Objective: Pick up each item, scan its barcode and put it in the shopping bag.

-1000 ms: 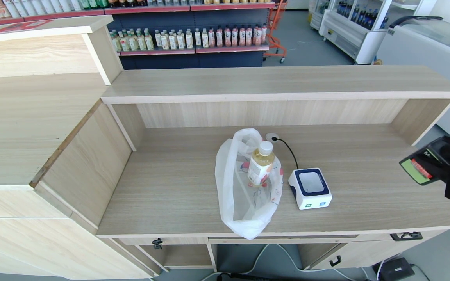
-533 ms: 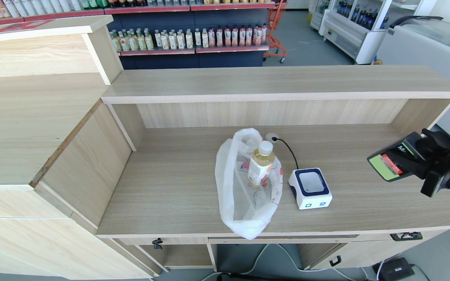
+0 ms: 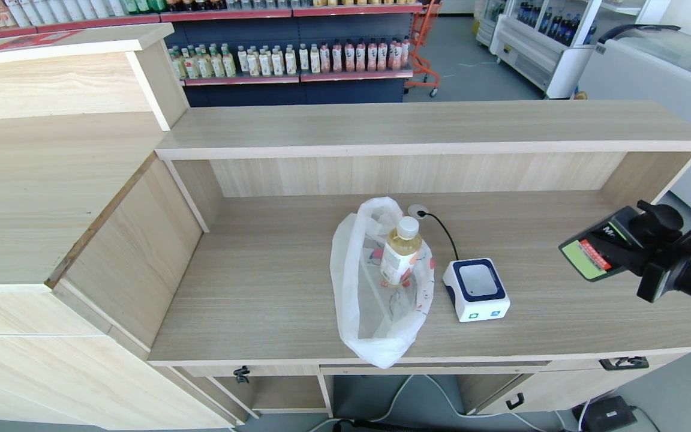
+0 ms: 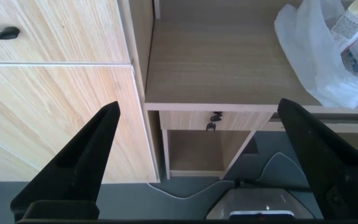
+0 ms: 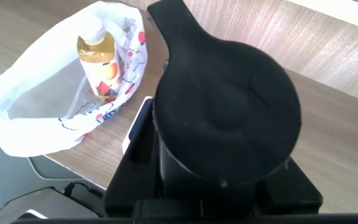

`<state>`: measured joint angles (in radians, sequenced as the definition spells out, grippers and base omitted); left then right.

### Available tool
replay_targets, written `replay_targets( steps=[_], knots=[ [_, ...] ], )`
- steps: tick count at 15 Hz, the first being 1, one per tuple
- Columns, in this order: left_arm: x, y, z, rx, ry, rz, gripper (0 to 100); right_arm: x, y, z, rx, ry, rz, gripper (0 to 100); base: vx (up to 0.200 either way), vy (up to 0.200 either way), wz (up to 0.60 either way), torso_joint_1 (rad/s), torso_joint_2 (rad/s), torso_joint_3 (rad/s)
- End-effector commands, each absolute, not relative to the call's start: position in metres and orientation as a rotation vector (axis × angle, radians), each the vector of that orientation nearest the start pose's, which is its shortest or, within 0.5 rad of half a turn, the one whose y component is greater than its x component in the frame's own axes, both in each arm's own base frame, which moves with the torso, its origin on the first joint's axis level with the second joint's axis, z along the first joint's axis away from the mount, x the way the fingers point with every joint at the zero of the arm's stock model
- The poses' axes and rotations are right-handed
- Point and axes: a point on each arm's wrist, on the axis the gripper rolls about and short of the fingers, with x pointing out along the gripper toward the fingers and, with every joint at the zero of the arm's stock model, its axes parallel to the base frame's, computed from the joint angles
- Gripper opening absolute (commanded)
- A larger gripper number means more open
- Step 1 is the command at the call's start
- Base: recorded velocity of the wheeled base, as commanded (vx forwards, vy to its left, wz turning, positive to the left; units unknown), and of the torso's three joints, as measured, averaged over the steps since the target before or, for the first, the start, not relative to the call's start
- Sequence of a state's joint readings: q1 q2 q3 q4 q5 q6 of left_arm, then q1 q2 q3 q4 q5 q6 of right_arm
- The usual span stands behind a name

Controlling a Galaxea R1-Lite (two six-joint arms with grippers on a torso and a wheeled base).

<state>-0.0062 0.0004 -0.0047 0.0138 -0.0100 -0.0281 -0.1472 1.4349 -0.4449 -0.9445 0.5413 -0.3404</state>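
A white plastic shopping bag (image 3: 375, 288) lies open on the counter with a juice bottle (image 3: 401, 252) standing in it. Just right of the bag sits the white barcode scanner (image 3: 476, 289). My right gripper (image 3: 648, 243) hangs over the counter's right end, shut on a black container with a green and red label (image 3: 591, 255). In the right wrist view the container's black lid (image 5: 229, 118) hides most of the scanner (image 5: 138, 124), with the bag (image 5: 48, 106) and bottle (image 5: 98, 62) beyond. My left gripper (image 4: 197, 162) is open, high by the counter's front left; the bag (image 4: 319, 56) lies farther off.
A raised shelf (image 3: 429, 126) runs along the counter's back, and a tall side cabinet (image 3: 51, 198) stands on the left. The scanner's black cable (image 3: 444, 231) leads to a hole behind the bag. Drawers with black handles (image 3: 623, 362) sit under the front edge.
My right gripper has carried the black container leftward and inward over the counter, closer to the scanner. The bag, bottle and scanner have not moved.
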Motion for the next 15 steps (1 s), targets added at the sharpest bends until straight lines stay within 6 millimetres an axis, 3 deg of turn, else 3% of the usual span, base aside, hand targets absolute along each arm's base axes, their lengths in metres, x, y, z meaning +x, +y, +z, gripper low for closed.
replay_targets(
  steps=[1,3,6,9,12,15],
  knots=[
    [-0.023,0.0,0.075,-0.029,0.008,-0.015,100,0.22,-0.021,0.188,-0.318,-0.022,0.399,0,0.0,0.2,0.0,0.002,-0.01,0.002],
    [-0.023,0.0,0.075,-0.022,0.009,-0.018,100,0.222,-0.015,0.189,-0.303,-0.027,0.425,0,0.0,0.2,0.0,-0.002,0.0,0.002],
    [-0.023,0.0,0.075,-0.023,0.008,-0.018,100,0.22,0.015,0.2,-0.185,-0.053,0.554,0,0.0,0.2,0.0,0.007,0.0,0.002],
    [-0.023,0.0,0.075,-0.018,0.008,-0.017,100,0.236,0.043,0.207,-0.183,-0.078,0.668,0,0.0,0.0,0.0,0.0,0.0,0.0],
    [-0.023,0.0,0.076,-0.018,0.006,-0.017,100,0.25,0.062,0.192,-0.171,-0.023,0.738,0,0.0,0.133,0.0,0.002,0.0,0.002],
    [-0.023,0.0,0.075,-0.02,0.008,-0.012,100,0.265,0.074,0.163,-0.157,0.086,0.75,0,0.0,0.067,0.0,0.001,0.0,-0.001]
  ],
)
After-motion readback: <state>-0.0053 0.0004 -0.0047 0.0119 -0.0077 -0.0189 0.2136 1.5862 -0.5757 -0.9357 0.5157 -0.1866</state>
